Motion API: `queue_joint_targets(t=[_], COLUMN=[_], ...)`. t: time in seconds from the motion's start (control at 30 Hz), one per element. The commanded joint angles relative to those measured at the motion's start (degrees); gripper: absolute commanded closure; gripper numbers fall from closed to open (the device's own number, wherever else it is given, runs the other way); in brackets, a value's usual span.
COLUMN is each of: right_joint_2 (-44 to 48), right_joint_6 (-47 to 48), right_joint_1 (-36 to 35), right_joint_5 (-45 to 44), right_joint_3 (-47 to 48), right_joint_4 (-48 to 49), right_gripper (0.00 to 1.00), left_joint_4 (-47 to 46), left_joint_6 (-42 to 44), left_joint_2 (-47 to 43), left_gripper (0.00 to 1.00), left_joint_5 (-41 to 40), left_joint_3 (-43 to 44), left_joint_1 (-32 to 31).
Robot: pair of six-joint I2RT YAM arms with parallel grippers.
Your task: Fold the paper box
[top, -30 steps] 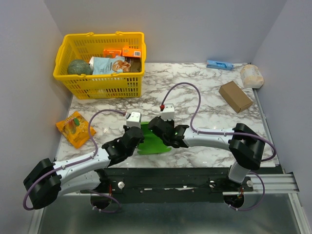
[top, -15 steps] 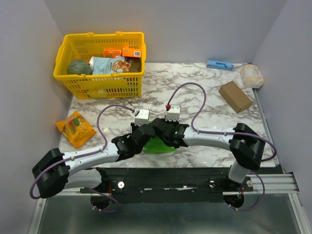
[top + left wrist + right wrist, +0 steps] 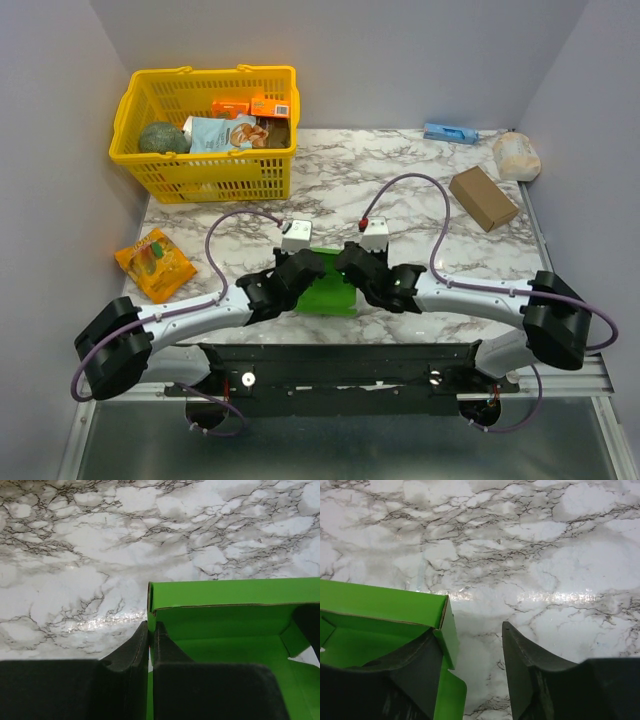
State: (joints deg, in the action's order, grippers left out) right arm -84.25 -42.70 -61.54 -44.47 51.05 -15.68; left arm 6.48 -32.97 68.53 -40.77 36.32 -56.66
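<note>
Paper box (image 3: 330,292) sits opening upward, far wall running left-right; we see left fingers (image 3: 131,652) pinching its side wall, right fingers (image 3: 525,660) spread wide.

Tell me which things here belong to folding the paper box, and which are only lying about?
For the job:
- paper box
- left gripper, pinching one wall
- right gripper, open astride the opposite wall

Lying about:
- yellow basket
- brown cardboard box
- orange packet
- blue pack
- white bundle
</note>
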Motion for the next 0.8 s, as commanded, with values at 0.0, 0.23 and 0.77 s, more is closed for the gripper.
queue_joint_targets(t=[0.0, 0.23, 0.77], right_joint_2=[3.8, 7.4, 4.4], right_joint_6=[5.8, 7.2, -6.5], right_joint_1=[0.1, -2.3, -0.2], right_joint_5=[3.9, 14.1, 17.4], right_joint_3=[-3.0, -5.9, -8.5], right_joint_4=[1.5, 3.4, 1.8], right_gripper=[0.37, 0.31, 0.41], left_joint_4=[5.6, 5.8, -2.3], left_joint_6=[-0.2, -0.2, -1.5], left_joint_2=[3.8, 8.8, 8.3], left_gripper=[1.0, 1.0, 1.0], left_joint_5=[-2.7, 0.3, 6.8], left_joint_3=[2.9, 5.3, 0.1], left_joint_1=[0.9, 1.3, 1.4])
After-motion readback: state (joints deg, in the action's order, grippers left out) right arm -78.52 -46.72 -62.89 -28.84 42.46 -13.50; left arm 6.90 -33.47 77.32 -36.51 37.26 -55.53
